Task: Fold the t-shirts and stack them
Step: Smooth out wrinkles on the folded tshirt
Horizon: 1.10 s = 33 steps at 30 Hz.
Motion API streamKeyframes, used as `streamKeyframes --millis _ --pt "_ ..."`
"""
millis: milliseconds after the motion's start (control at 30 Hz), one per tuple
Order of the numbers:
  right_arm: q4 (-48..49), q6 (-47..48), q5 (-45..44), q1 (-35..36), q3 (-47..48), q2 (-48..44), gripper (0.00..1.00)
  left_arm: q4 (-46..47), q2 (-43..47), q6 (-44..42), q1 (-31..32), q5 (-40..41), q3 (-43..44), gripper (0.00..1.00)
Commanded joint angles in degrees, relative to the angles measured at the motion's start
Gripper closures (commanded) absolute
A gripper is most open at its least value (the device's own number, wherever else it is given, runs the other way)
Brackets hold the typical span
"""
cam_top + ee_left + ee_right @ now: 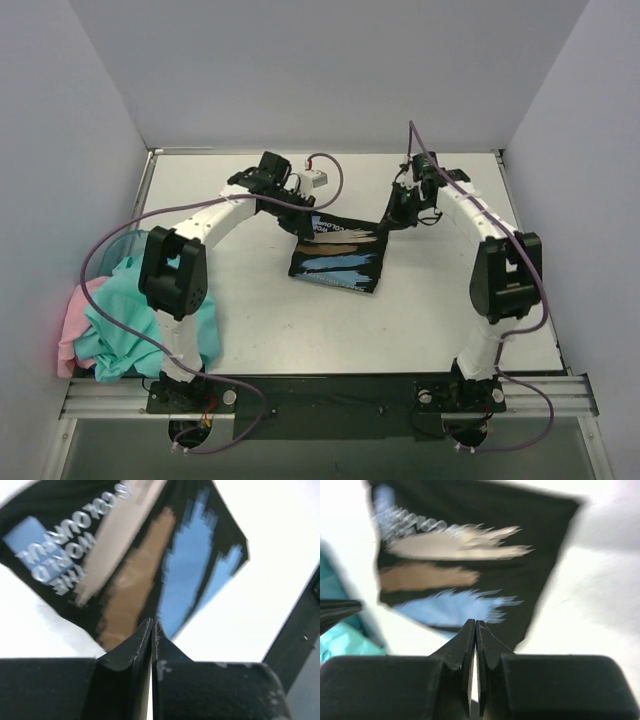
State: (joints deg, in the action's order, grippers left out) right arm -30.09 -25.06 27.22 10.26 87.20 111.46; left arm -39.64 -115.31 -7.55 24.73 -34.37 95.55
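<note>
Tee (337, 258) sits folded flat just beyond the left gripper (152, 628) and right gripper (475, 628); both pinched closed on nothing, hovering clear, probably to spare the fold.

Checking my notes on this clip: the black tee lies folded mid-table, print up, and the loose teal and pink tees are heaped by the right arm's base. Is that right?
Not quite. The top external view shows the teal tees and the pink tee heaped by the base of the left arm, not the right. The black tee does lie folded mid-table, print up.
</note>
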Motion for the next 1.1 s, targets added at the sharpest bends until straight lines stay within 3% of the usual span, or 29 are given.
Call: streamKeyframes --millis 0,100,200,333,467,700,800,867,900,967,1067 --pt "3.4 -3.8 7.0 6.2 -8.3 -10.3 1.00 -1.5 6.4 -1.5 2.6 -5.4 -8.1 0.88" --pt "10.3 -9.5 14.4 10.2 -16.0 -10.0 1.00 2.0 5.3 3.3 0.5 -7.6 -10.5 0.88" --pt "12.4 -10.9 14.5 12.0 -20.0 -6.6 1.00 4.3 4.6 3.6 0.0 -6.0 -13.4 0.88" --pt "12.6 -10.0 10.6 8.6 -25.4 -2.5 1.00 6.7 1.7 3.5 0.1 -2.5 -17.0 0.88" --pt "12.4 -8.3 9.0 5.0 -29.8 -4.5 1.00 8.5 0.8 3.4 -0.6 0.1 -19.4 0.88" --pt "5.3 -3.4 7.7 0.6 -28.6 -11.0 1.00 4.3 5.4 -1.5 -1.1 2.5 -19.9 0.87" --pt "2.3 -2.3 5.4 -1.1 -26.9 -14.4 1.00 -1.1 8.9 -3.3 -1.1 -1.5 -17.5 0.82" --pt "2.0 -2.8 3.7 -1.7 -25.9 -16.2 0.89 -2.2 10.8 -2.7 -1.2 -5.4 -15.3 0.77" --pt "1.9 -3.7 2.9 -1.7 -25.4 -16.4 0.72 -1.9 11.3 -1.4 -1.3 -6.5 -14.4 0.73" --pt "2.7 -5.2 0.8 -1.7 -24.4 -15.1 0.53 2.9 12.0 4.6 -2.7 -7.0 -14.7 0.67" --pt "6.1 -7.2 0.7 -1.6 -23.5 -12.2 0.46 11.2 10.6 14.2 -4.2 0.5 -17.3 0.61"
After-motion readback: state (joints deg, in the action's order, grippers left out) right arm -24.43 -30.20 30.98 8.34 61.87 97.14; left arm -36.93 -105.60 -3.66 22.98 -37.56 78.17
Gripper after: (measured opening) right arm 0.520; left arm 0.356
